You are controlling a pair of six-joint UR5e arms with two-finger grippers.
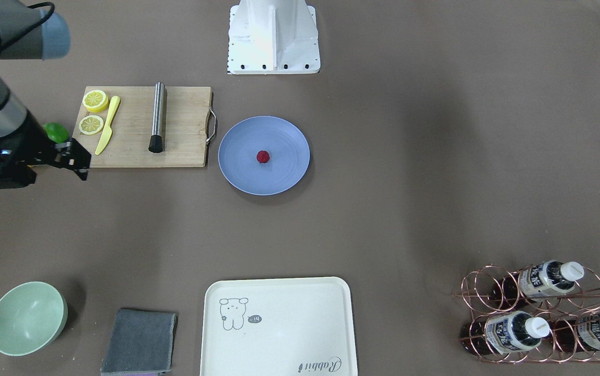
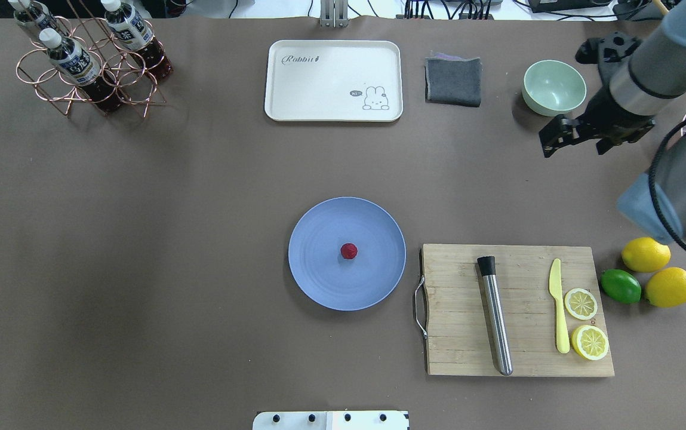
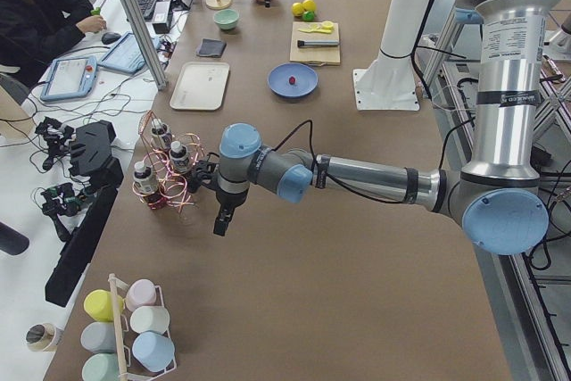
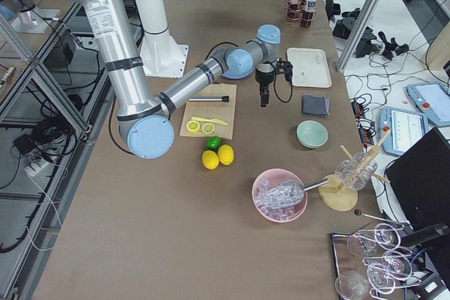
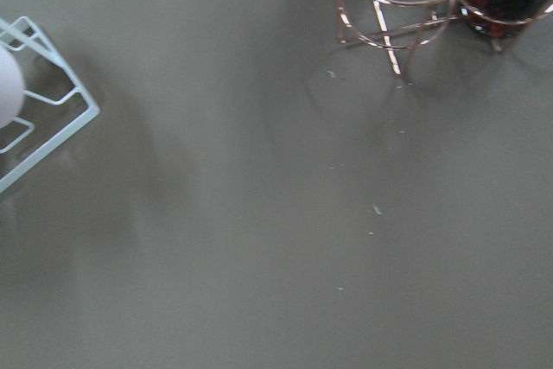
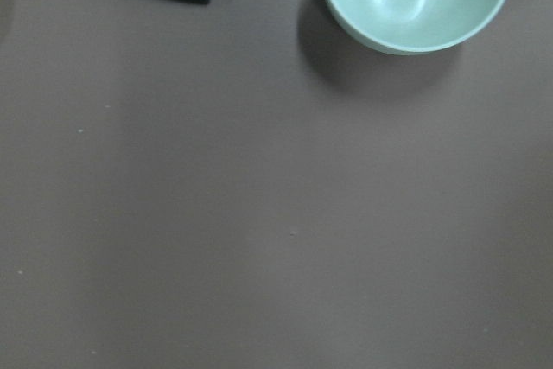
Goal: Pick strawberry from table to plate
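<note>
The small dark-red strawberry (image 2: 348, 251) lies at the centre of the round blue plate (image 2: 319, 280), in the middle of the brown-grey table (image 2: 140, 239). No gripper touches it. My right gripper (image 2: 574, 146) hangs far to the plate's right, beside the mint-green bowl (image 2: 553, 87), open with nothing between its fingers. Its wrist view shows only bare table, the bowl and a cloth corner. My left gripper (image 3: 220, 223) shows only in the exterior left view, high over the table beside the copper bottle rack (image 3: 165, 176). It is open.
A wooden cutting board (image 2: 516, 310) right of the plate holds a steel rod (image 2: 495, 316), a yellow knife (image 2: 559, 304) and two lemon slices. Two lemons (image 2: 646, 254) and a lime (image 2: 620, 286) lie beside it. At the far edge sit a cream tray (image 2: 334, 80) and a grey cloth (image 2: 453, 80).
</note>
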